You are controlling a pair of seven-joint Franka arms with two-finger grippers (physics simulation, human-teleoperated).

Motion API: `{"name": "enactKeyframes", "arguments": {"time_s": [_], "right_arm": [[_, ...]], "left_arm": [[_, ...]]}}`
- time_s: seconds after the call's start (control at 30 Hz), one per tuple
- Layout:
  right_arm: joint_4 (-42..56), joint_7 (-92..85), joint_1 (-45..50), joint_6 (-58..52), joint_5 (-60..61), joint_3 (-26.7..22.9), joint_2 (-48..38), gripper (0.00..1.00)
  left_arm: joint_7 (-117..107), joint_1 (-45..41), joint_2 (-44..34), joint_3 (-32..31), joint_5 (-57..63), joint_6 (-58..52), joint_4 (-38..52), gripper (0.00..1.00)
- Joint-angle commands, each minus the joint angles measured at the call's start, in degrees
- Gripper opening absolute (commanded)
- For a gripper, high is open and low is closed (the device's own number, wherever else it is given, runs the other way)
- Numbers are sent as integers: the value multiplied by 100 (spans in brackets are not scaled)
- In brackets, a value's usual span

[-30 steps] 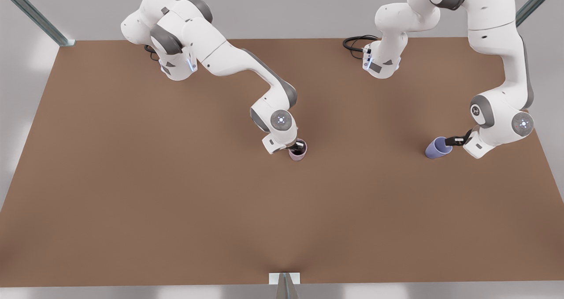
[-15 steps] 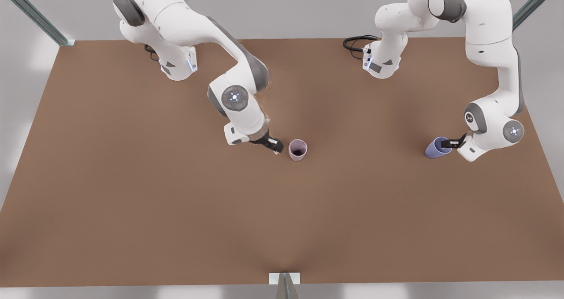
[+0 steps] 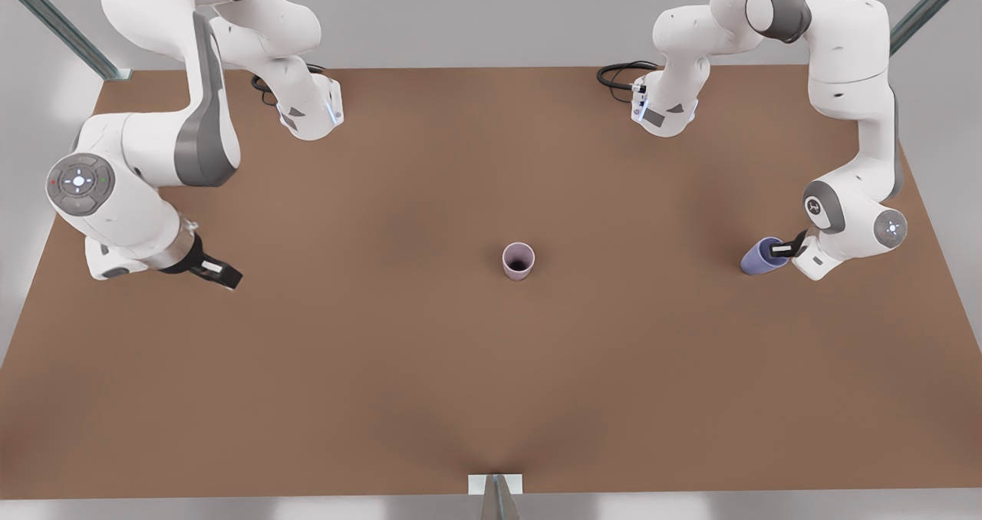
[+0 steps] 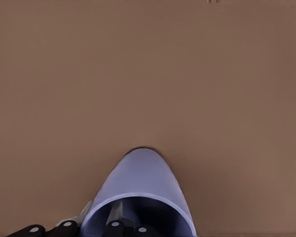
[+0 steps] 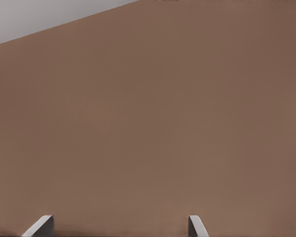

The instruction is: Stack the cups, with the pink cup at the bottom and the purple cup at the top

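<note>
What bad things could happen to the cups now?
1. The left tool pinches only the rim of the purple cup, one finger inside. Such a small grip might slip when lifting.
2. The purple cup is upright. If it is carried too low, it could bump the pink cup and tip it over.
3. The right tool, open, waits far away, so nothing steadies the pink cup.
</note>
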Motion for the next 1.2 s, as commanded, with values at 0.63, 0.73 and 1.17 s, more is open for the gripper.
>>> {"name": "enactKeyframes", "arguments": {"time_s": [0.63, 0.73, 1.17], "right_arm": [[37, -3070, -123, -266, 219, -12, 128, 100], [28, -3070, -115, -266, 228, -3, 128, 100], [19, -3079, -167, -284, 219, -12, 128, 100]], "left_arm": [[-4700, -1769, -330, -1898, -1, -1833, 1742, 21], [-6151, -2516, 119, -2101, -19, -2501, 2805, 21], [-7435, -3008, 927, -2101, -572, -3011, 4098, 21]]}}
